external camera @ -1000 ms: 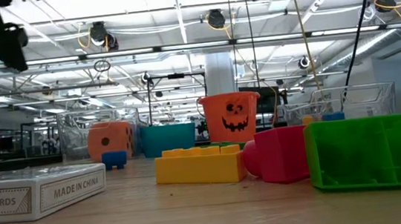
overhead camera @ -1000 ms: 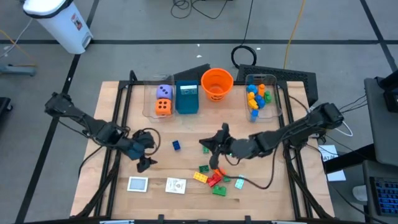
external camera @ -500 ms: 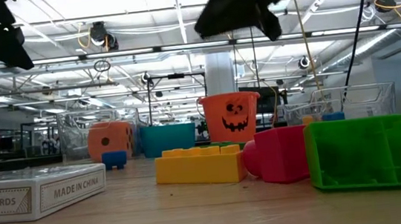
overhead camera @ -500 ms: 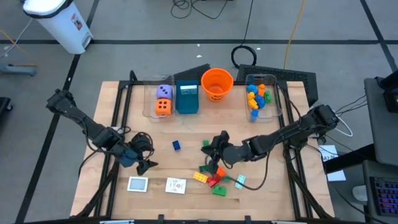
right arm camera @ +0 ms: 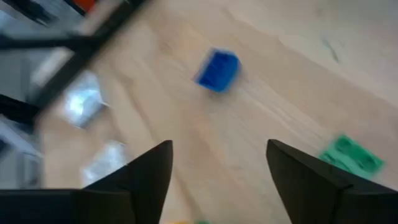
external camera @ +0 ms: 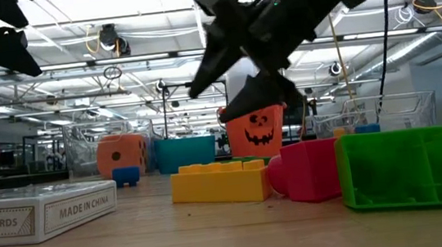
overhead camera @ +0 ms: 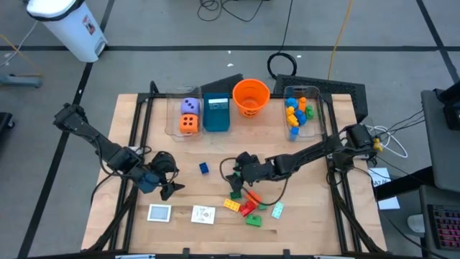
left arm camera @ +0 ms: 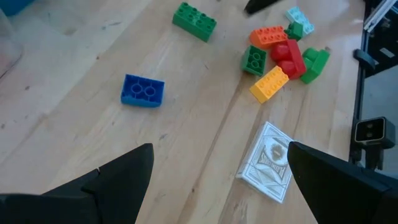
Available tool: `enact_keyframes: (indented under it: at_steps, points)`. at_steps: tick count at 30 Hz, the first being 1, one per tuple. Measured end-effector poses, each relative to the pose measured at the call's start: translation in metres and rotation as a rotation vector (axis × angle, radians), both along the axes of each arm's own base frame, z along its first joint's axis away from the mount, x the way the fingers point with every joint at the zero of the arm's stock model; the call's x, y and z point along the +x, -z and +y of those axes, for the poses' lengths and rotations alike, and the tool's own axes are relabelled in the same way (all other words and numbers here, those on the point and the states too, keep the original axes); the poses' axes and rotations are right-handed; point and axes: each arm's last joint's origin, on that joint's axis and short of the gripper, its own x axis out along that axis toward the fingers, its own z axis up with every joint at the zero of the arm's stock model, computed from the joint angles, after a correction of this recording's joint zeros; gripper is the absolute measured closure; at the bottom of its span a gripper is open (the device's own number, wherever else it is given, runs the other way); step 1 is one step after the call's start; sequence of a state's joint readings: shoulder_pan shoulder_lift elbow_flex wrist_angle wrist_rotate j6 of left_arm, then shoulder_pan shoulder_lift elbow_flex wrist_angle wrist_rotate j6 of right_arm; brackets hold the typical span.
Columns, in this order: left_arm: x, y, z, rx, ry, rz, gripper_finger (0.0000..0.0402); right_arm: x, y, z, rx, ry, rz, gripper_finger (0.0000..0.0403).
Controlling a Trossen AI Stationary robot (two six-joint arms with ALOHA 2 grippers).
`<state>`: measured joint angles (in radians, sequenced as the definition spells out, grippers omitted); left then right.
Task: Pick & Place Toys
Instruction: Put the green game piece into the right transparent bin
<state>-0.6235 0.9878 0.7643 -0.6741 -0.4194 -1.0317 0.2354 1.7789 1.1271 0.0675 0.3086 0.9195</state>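
Right gripper [overhead camera: 231, 175] hangs open, empty, just above green brick [overhead camera: 236, 173]. Drop straight down w/ fingers astride brick, then close. Left gripper [overhead camera: 171, 183] waits open nearby.

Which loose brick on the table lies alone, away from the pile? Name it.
The blue brick. It sits by itself on bare wood, while the green, orange, red and yellow bricks cluster together near the right gripper.

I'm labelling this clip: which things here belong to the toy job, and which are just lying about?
Job: blue brick, brick pile, orange die, purple die, two cards.
Lying about: orange bucket, teal box, clear bins.
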Motion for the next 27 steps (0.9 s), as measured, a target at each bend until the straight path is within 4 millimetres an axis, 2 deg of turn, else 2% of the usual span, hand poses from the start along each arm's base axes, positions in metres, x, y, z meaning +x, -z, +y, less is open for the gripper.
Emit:
enact_keyframes:
  at_steps: [8, 12, 27]
  points:
    - [0.002, -0.002, -0.001, -0.019, 0.003, -0.022, 0.0023, 0.009, 0.027, -0.002, 0.030, -0.019, 0.049, 0.0124]
    - [0.001, -0.002, -0.001, -0.022, 0.006, -0.018, 0.0023, 0.008, 0.031, 0.000, 0.056, -0.047, 0.081, 0.0124]
    - [0.001, -0.001, -0.002, -0.041, 0.004, -0.012, 0.0023, -0.016, 0.047, -0.009, -0.082, -0.069, 0.405, 0.0124]
